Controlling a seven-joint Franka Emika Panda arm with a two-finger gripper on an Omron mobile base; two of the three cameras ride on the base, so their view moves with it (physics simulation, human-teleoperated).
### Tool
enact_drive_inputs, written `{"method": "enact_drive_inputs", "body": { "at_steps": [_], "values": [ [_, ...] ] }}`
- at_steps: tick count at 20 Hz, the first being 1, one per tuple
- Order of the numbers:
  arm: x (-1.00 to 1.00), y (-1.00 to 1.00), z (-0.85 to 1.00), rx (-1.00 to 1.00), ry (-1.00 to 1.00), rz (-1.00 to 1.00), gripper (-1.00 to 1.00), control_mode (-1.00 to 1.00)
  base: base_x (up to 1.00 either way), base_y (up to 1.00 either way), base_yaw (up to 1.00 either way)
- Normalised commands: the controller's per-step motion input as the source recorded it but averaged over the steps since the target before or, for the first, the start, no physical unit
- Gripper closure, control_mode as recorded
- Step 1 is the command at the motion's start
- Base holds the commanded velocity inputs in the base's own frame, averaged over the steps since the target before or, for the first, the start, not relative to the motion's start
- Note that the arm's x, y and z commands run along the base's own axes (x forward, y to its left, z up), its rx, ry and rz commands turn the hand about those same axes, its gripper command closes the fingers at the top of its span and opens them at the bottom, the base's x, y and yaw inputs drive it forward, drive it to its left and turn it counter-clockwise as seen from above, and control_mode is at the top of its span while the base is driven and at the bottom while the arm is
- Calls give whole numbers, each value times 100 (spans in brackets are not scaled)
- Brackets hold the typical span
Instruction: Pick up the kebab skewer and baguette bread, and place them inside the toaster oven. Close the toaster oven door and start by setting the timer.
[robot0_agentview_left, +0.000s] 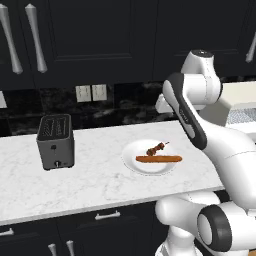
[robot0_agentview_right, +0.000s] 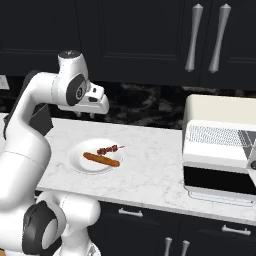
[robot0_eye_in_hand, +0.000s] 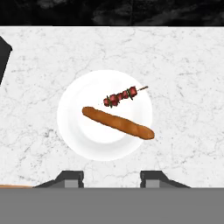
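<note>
Fingertips (robot0_eye_in_hand: 70, 178) of the gripper (robot0_eye_in_hand: 112, 179) rise nearest the lens in the hand view, standing apart with nothing between them, spread wide open; beyond and below them lies the plate (robot0_eye_in_hand: 78, 131) on the counter (robot0_eye_in_hand: 188, 109), well apart from the tips; on it the baguette (robot0_eye_in_hand: 118, 123) lies with its long axis slanting across the line that joins the two tips, and the skewer (robot0_eye_in_hand: 121, 96) lies just past it on the far side, near but seemingly not touching, its axis slanting the opposite way; toaster oven (robot0_agentview_right: 220, 145) stands far off to the gripper's right, its door (robot0_agentview_right: 218, 181) appearing lowered; judged step: descent over the plate, with wrist turned so the jaws straddle the chosen item's narrow width.
</note>
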Motion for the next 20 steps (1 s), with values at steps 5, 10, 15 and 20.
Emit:
{"method": "enact_drive_inputs", "body": {
  "at_steps": [5, 10, 15, 20],
  "values": [
    [0, 0, 0, 0, 0, 0, -100, 100, -1, 0, 0],
    [0, 0, 0, 0, 0, 0, -100, 100, -46, -26, 0],
    [0, 0, 0, 0, 0, 0, -100, 100, -40, -72, 0],
    [0, 0, 0, 0, 0, 0, -100, 100, -1, -68, -7]
  ]
}}
